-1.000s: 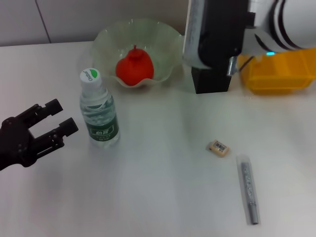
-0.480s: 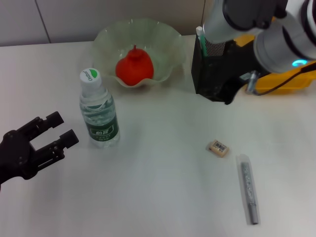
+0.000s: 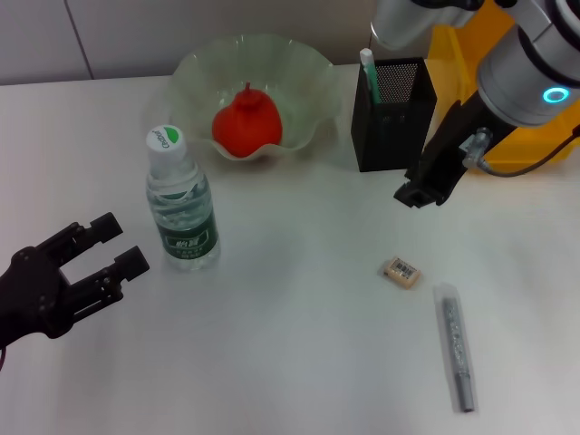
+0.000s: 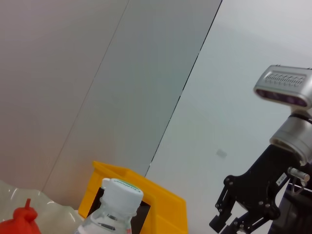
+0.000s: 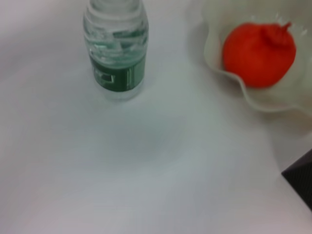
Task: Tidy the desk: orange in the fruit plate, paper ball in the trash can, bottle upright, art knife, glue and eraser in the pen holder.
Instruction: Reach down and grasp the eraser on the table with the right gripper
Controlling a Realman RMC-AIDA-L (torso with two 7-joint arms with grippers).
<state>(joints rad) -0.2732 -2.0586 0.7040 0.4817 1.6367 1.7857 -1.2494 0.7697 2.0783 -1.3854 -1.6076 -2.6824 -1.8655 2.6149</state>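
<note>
The right gripper [image 3: 419,193] has swung clear of the pen holder [image 3: 392,113], now hanging over the desk [image 3: 290,362] beside it; whether its fingers grip I cannot tell. The left gripper [image 3: 109,249] sits spread near the upright bottle [image 3: 181,204]. Eraser [image 3: 401,271] and art knife [image 3: 456,346] lie unmoved.

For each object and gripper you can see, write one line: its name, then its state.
bottle: upright, capped.
orange: in the fruit plate.
pen holder: upright, green-topped stick inside.
eraser: loose on the desk.
art knife: lying flat on the desk.
left gripper: open, empty, beside the bottle.
right gripper: in front of the pen holder.
</note>
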